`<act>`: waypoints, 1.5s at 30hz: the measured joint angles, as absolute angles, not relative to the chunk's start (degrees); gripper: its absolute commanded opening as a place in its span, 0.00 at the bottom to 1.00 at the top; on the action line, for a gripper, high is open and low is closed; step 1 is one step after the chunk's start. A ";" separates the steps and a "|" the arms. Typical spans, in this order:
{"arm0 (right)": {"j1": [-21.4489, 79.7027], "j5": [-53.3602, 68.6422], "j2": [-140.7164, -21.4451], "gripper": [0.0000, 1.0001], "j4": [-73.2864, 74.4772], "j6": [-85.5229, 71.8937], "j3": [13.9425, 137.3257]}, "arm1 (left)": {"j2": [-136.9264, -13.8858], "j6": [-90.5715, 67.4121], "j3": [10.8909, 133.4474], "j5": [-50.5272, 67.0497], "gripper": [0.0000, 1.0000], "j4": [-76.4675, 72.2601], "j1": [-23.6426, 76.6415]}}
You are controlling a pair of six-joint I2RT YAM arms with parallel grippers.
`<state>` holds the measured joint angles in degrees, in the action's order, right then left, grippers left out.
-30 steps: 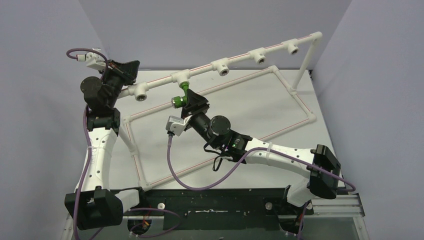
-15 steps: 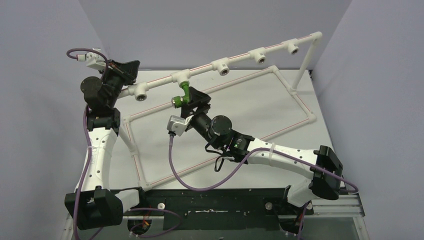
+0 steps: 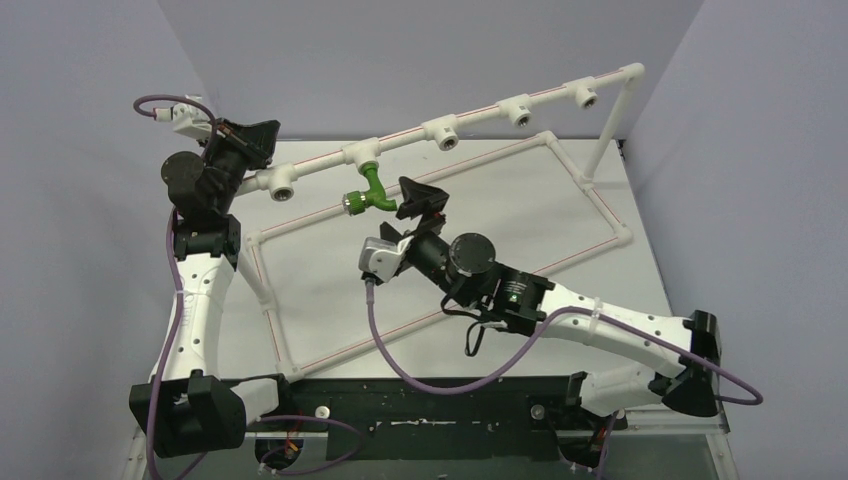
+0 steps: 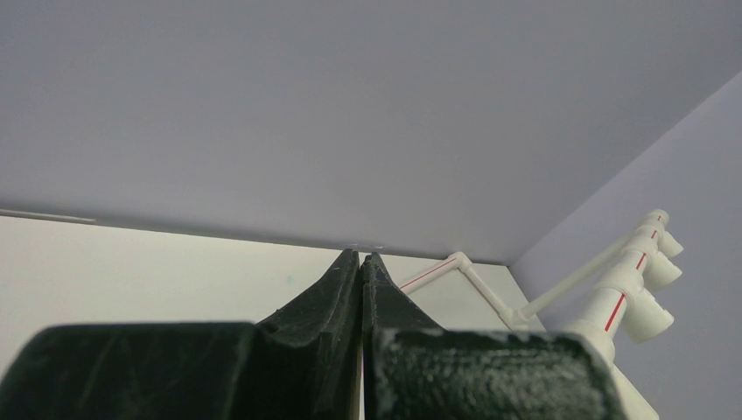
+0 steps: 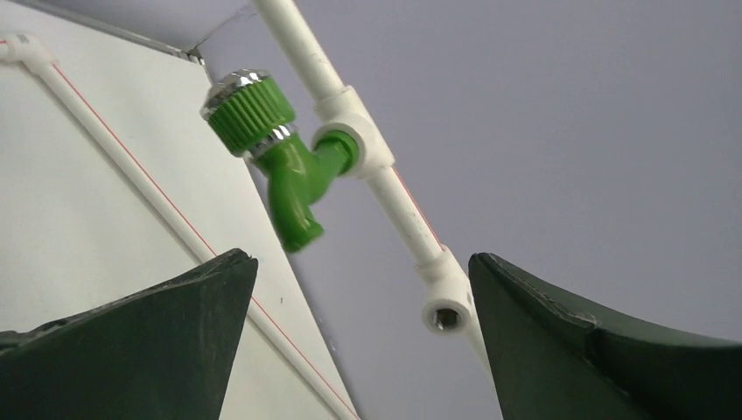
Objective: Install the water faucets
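Observation:
The green water faucet (image 3: 368, 190) (image 5: 289, 175) hangs from a white tee (image 5: 354, 131) on the raised pipe rail (image 3: 480, 120), with its knurled handle toward the left and nothing holding it. My right gripper (image 3: 410, 208) (image 5: 360, 258) stands open just right of and below the faucet, with nothing between its jaws. In the right wrist view an empty threaded tee (image 5: 446, 311) shows near the right fingertip. My left gripper (image 3: 262, 138) (image 4: 361, 255) is shut and empty, up by the rail's left end.
Several empty tees (image 3: 443, 133) sit along the rail, and one more (image 3: 278, 186) is at its left end. A white pipe frame (image 3: 590, 190) with red stripes lies on the table below. Purple walls close in at the back and sides.
My right gripper has opened, let go of the faucet and drawn back to the right. The faucet stays in its tee. The left arm has not moved.

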<state>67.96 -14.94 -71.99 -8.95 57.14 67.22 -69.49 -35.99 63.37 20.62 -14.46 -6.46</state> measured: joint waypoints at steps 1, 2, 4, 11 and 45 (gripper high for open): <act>67.96 -14.98 -69.95 0.99 -8.47 55.99 66.67 | -69.63 -35.99 63.59 20.47 0.00 -14.09 -6.35; 67.96 -15.14 -67.90 0.99 -8.23 54.83 66.00 | -69.69 -35.97 63.72 20.38 0.00 -13.82 -6.31; 67.96 -16.16 -64.05 1.00 -8.01 52.64 64.31 | -69.95 -35.90 64.25 20.21 0.00 -12.88 -6.09; 67.70 -22.65 -55.88 1.00 -6.07 45.32 57.30 | -71.88 -35.88 67.61 20.34 0.00 -8.32 -5.65; 31.55 -29.43 -50.76 1.00 -7.57 5.52 36.34 | -74.50 -43.79 86.35 35.44 0.46 4.12 -5.41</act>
<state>31.55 -29.43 -50.76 -7.57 5.52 36.34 -74.50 -43.79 86.35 35.44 4.12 -5.41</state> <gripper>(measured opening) 0.999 0.401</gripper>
